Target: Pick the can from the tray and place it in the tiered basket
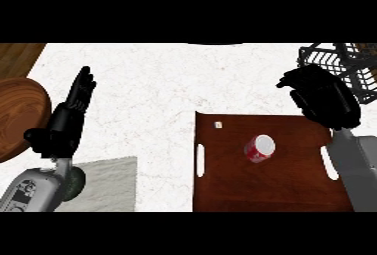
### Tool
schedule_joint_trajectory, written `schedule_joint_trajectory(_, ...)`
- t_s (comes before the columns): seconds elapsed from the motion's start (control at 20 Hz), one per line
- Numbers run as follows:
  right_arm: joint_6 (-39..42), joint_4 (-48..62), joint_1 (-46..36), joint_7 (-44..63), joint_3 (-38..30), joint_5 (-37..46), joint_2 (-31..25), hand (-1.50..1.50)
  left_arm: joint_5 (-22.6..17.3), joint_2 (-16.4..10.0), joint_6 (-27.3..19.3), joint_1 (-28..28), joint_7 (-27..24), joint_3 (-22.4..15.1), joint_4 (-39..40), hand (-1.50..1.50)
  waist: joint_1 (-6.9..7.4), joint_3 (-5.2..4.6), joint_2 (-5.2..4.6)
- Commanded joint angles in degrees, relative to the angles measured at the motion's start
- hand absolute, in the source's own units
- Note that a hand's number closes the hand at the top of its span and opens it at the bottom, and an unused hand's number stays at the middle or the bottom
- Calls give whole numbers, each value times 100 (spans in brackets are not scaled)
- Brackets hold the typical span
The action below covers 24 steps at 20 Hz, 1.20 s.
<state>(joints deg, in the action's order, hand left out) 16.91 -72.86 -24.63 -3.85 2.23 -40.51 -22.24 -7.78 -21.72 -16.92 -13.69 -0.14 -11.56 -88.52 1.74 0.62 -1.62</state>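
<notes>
A red and white can (259, 149) stands on the brown wooden tray (236, 189) at the lower right of the counter. The black wire tiered basket (340, 63) sits at the top right corner. My right hand (324, 97) hovers above the tray's far right corner, between the can and the basket, with its fingers curled and nothing in them. It is apart from the can. My left hand (68, 117) rests at the left, fingers straight and pointing up.
A round wooden board (18, 117) lies at the left edge, partly behind my left hand. A grey cloth (106, 184) lies at the lower left. A small white tag (219, 124) sits on the tray's far left part.
</notes>
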Motion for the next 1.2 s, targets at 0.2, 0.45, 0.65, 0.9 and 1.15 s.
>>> schedule_joint_trajectory(0.2, 3481, 992, 102, 694, -74, -2176, -225, -150, 130, 538, -260, 65, 61, -344, 182, 0, -24, -25, 32)
schedule_joint_trajectory(0.45, 5164, 1746, -309, 628, -573, -1918, -1492, -150, 199, 660, -312, 213, 17, -461, 91, 0, 45, -34, 52)
schedule_joint_trajectory(0.65, 5357, 822, -616, 504, -837, -694, -2343, -150, 287, 752, -489, 283, 74, -486, 135, 0, -93, -36, 123)
schedule_joint_trajectory(0.9, 5178, -627, -1106, 383, -1020, 637, -2678, -150, 270, 786, -512, 262, 192, -476, 116, 0, -115, -35, 176)
schedule_joint_trajectory(1.15, 4943, -1998, -1100, 229, -1008, 2150, -2444, -150, 407, 822, -565, 273, 29, -503, 219, 0, -119, -34, 130)
